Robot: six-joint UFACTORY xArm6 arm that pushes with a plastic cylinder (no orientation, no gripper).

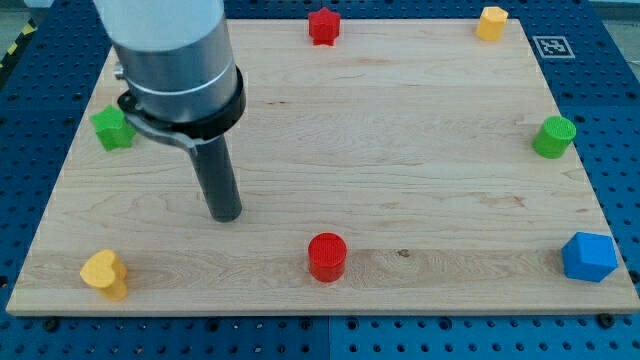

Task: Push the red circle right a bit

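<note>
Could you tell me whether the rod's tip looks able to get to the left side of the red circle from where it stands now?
Probably yes. My tip stands up and to the view's left of the red circle, with only bare board between them, and no other block lies near that path.

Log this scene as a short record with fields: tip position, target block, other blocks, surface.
tip: my tip rests on the board, up and to the view's left of the red circle, apart from it
target: red circle, near the view's bottom edge, centre
other blocks: red star top; yellow block top right; green cylinder right; blue block bottom right; yellow heart bottom left; green star left
surface: wooden board
</note>
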